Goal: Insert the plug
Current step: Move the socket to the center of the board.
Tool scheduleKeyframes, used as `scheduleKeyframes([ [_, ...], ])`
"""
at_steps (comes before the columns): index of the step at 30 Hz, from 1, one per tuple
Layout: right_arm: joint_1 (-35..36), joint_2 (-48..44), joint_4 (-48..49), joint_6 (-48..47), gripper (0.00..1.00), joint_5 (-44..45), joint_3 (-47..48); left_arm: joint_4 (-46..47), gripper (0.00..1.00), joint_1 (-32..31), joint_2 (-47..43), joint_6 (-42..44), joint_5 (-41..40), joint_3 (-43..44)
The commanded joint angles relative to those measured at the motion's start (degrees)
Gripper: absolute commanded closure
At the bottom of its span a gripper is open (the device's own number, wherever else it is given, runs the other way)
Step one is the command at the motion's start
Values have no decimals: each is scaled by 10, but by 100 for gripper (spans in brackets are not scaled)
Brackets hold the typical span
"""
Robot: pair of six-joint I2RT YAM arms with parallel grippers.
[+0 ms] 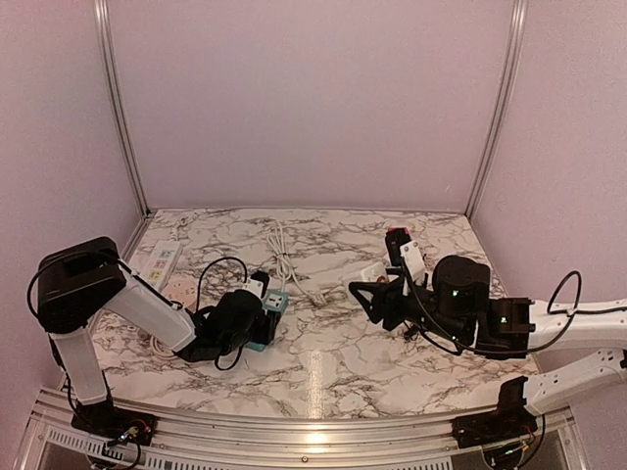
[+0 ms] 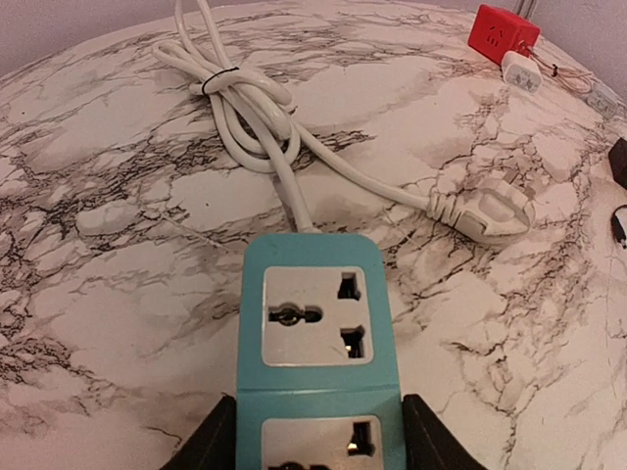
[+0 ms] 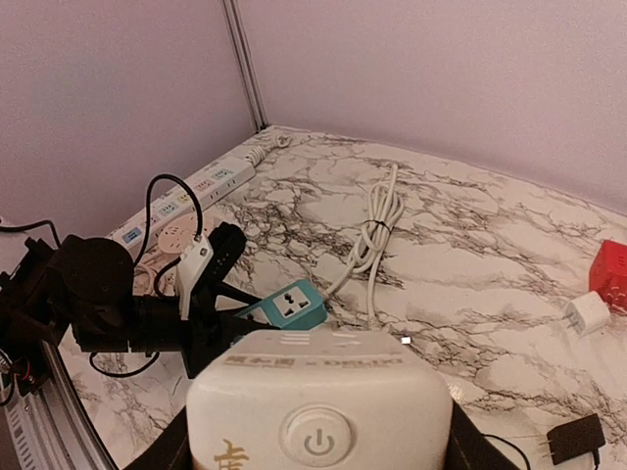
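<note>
Both jaws of the left gripper (image 2: 318,446) are pressed against the sides of the teal power strip (image 2: 313,323), and a white socket cube (image 3: 318,392) is clamped in the right gripper (image 3: 318,452). The white plug (image 2: 490,211) is seen on the marble table (image 2: 98,294), ahead of the strip.

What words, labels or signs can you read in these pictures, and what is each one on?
Power symbol, no letters: round button on the white power block.
Grey print along its top edge: too blurred to read.
Gold character, lower left: cut off, unreadable.
Labels on the long white strip: too small.
Text on the teal power strip: none.
</note>
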Motion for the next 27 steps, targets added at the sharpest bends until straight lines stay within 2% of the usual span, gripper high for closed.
scheduleKeyframes([
  [1, -1, 17, 10, -5, 100, -16, 40, -111, 52, -78, 1, 4, 20, -39],
  [5, -1, 61, -5, -5, 100, -49, 63, -95, 52, -139, 1, 15, 13, -50],
  [13, 0, 184, -62, 2, 100, -107, 131, 1, 50, -224, 67, 31, 44, -58],
  [22, 0, 262, -92, 18, 100, -122, 173, 219, 44, -235, 97, 16, 37, -144],
  [24, 0, 265, -109, 18, 100, -122, 175, 246, 43, -235, 94, 19, 36, -156],
  [27, -1, 261, -113, 15, 100, -113, 176, 237, 38, -236, 84, 26, 42, -153],
])
